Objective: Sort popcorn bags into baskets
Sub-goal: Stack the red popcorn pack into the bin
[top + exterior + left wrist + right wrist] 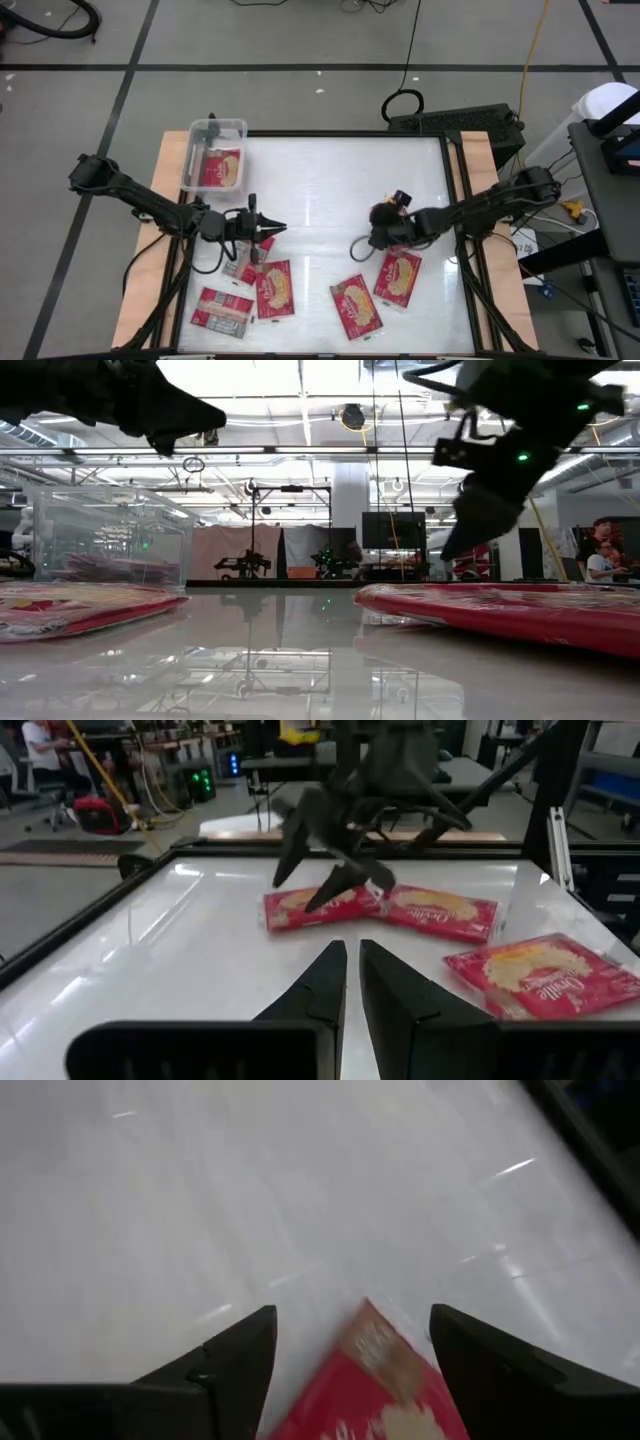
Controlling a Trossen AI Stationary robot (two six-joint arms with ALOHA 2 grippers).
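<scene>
White table (330,190), 6 bags (398,277); workshop behind.

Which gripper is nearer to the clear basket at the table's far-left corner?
Left. The left gripper, shut, hangs over the table's left half, a short way in front of the basket. The right gripper, open, is across the table over a popcorn bag.

the left arm reaches in from the table's (300,180) left edge, its left gripper (272,228) pointing toward the table's middle with fingers (320,985) nearly together, empty. the right arm stretches in from the table's right edge, the right gripper (377,238) angled downward, fingers (235,1355) spread wide apart.
</scene>
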